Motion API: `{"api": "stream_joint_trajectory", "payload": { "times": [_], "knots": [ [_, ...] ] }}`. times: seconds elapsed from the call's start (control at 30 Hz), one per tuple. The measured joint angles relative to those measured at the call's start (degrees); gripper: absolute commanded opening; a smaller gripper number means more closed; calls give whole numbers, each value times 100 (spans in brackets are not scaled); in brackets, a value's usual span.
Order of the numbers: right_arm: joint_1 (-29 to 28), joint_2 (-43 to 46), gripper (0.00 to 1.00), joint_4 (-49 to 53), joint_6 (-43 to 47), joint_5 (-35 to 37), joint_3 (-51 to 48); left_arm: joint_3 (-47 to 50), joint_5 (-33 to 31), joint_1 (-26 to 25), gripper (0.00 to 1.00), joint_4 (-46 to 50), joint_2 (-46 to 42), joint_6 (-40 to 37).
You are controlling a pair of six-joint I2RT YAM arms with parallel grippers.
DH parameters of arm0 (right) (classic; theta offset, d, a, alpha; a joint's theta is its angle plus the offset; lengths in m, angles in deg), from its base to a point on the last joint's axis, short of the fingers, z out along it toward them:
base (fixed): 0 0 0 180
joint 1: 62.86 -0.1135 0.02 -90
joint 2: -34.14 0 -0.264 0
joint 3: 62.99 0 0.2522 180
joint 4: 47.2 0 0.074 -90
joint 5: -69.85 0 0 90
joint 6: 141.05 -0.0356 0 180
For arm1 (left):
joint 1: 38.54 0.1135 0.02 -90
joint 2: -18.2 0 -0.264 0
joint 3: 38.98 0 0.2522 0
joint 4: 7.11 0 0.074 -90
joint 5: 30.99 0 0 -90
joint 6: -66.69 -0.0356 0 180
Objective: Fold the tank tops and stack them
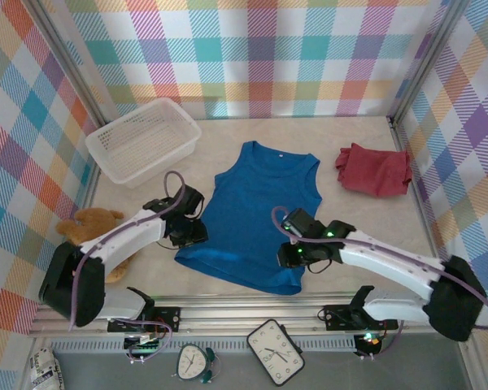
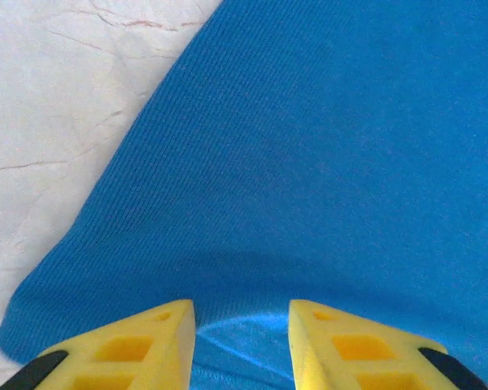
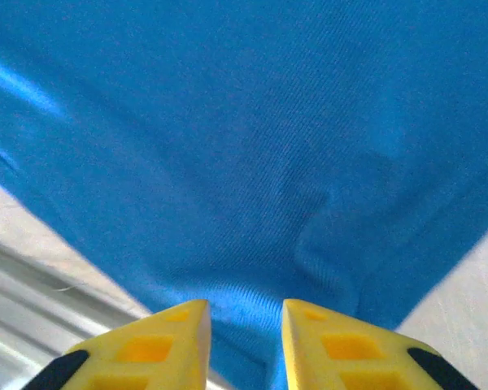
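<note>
A bright blue tank top (image 1: 256,211) lies flat mid-table, straps toward the back wall and hem toward me. A dark red tank top (image 1: 372,169) sits bunched at the back right. My left gripper (image 1: 191,236) is low over the hem's left corner. In the left wrist view, my left gripper (image 2: 241,313) stands open with a low ridge of blue cloth (image 2: 309,146) between its yellow fingers (image 2: 159,337). My right gripper (image 1: 291,256) is over the hem's right corner. In the right wrist view, my right gripper (image 3: 246,313) stands open astride a raised fold of blue cloth (image 3: 252,162).
A white mesh basket (image 1: 142,140) stands at the back left. A brown teddy bear (image 1: 93,227) lies beside the left arm. A metal rail (image 1: 252,313) runs along the near edge, with two clocks (image 1: 275,351) below it. Plaid walls close in three sides.
</note>
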Motion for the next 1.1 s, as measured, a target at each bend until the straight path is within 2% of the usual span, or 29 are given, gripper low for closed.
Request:
{"api": "stream_joint_trajectory", "payload": {
  "times": [0.17,0.33,0.53,0.57,0.63,0.7,0.87,1.1],
  "knots": [
    [9,-704,22,-249,186,-472,-361,-2,61,2,24,-236,765,-175],
    [-42,-667,22,-214,50,-772,-789,-129,22,72,21,-249,1137,-343],
    [-468,-522,24,-304,-232,-1029,-914,-444,-101,293,21,-109,1429,-625],
    [-507,-520,26,-280,-249,-1069,-898,-516,-160,348,21,-63,1484,-693],
    [-531,-505,38,-164,-238,-1091,-796,-664,-269,442,22,37,1617,-835],
    [-498,-448,42,-48,-223,-1084,-577,-846,-396,540,23,138,1757,-988],
    [111,-387,54,-313,-20,-1095,70,-1475,-857,815,28,385,2288,-1399],
    [1191,-1034,56,-1071,577,-896,350,-2481,-1598,1185,38,621,3016,-1950]
  ]
}}
